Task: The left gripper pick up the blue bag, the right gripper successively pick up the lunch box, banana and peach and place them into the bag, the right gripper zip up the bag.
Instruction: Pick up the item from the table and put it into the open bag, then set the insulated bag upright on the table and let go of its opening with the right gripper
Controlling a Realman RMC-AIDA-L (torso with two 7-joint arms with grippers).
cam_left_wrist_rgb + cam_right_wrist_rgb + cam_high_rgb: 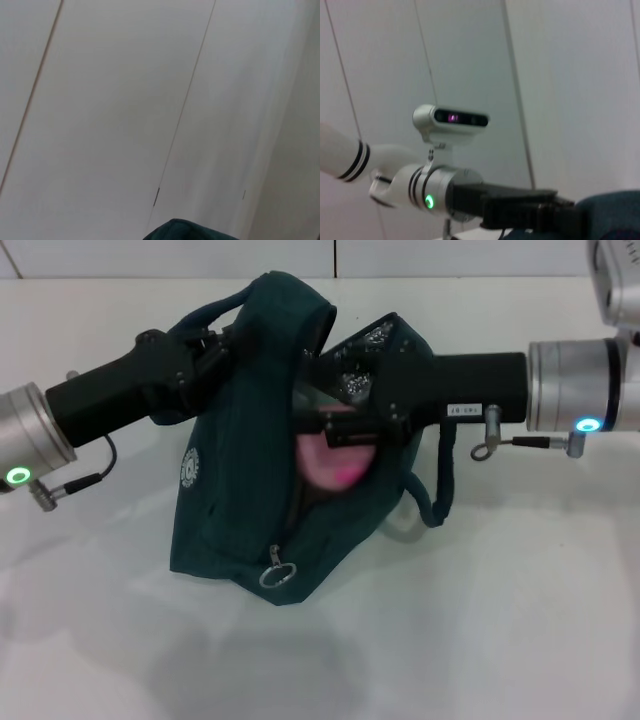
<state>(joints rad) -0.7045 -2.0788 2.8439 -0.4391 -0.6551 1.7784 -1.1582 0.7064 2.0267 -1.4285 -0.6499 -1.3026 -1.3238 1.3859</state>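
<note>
As left gripper (pixel 215 345) grips blue bag (pixel 240 500) — peach (pixel 335 462) inside.

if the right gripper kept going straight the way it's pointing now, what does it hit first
The right gripper points leftward into the open mouth of the blue bag, with the peach at its tip. Going on, it would probably meet the bag's inner far wall first, which the left gripper holds up, though depth is unclear.
</note>
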